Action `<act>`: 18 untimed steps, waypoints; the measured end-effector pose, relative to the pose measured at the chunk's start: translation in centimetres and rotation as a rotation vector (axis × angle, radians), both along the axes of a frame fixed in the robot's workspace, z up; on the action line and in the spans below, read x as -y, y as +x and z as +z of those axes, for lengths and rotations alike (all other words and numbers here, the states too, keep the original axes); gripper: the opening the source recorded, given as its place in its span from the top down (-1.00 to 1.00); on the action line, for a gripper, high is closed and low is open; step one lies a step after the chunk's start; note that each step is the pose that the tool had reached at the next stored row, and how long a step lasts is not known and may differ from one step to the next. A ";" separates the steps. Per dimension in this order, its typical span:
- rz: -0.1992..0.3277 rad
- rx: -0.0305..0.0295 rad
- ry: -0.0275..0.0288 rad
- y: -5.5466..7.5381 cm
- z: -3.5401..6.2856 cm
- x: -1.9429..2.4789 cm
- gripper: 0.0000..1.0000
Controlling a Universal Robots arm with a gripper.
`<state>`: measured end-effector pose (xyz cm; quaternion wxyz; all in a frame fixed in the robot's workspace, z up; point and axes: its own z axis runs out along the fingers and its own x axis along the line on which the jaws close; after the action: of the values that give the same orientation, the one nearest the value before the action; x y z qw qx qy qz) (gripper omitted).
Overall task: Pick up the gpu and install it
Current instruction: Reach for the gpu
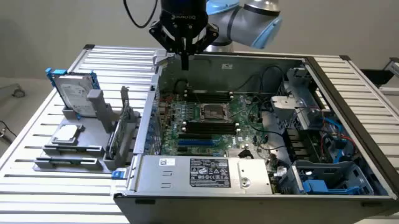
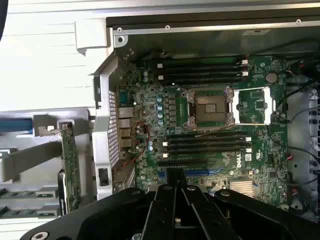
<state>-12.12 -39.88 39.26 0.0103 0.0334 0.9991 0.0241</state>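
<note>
The gpu [image 1: 124, 122] [image 2: 71, 170] stands on edge in the grey holder [image 1: 68, 156] at the exterior view's left, just outside the open computer case [image 1: 249, 184]. The gripper [image 1: 184, 63] [image 2: 176, 176], fingers together and empty, hangs at upper centre above the motherboard [image 1: 206, 119], well apart from the card.

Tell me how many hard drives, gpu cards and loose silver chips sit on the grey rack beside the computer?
hard drive: 1
gpu: 1
chip: 1
Total: 3

Bright, even light; washed-out glare on table [image 2: 40, 65].
</note>
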 end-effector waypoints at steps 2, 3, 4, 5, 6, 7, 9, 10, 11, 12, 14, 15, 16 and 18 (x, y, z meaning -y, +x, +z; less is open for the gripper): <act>0.000 0.0000 0.0000 0.0 0.00 0.00 0.79; 0.000 0.0000 0.0000 0.0 0.00 0.00 0.79; 0.000 0.0000 0.0000 0.0 0.00 0.00 0.79; 0.000 0.0000 0.0000 0.0 0.00 0.00 0.79; 0.000 0.0000 0.0000 0.0 0.00 0.00 0.79; 0.000 0.0000 0.0000 0.0 0.00 0.00 0.79; 0.000 0.0000 0.0000 0.0 0.00 0.00 0.79; 0.000 0.0000 0.0000 0.0 0.00 0.00 0.79; 0.000 0.0000 0.0000 0.0 0.00 0.00 0.79; 0.000 0.0000 0.0001 0.0 0.00 0.00 0.79; 0.000 -0.0001 -0.0002 -0.4 0.01 -0.16 0.79; 0.000 -0.0001 -0.0002 -0.7 0.01 -0.35 0.79; 0.000 -0.0001 -0.0002 -1.1 0.01 -0.54 0.79; 0.000 -0.0004 -0.0001 -1.8 0.01 -0.84 0.79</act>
<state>-13.88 -39.03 39.27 0.0101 0.0332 0.9991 0.0240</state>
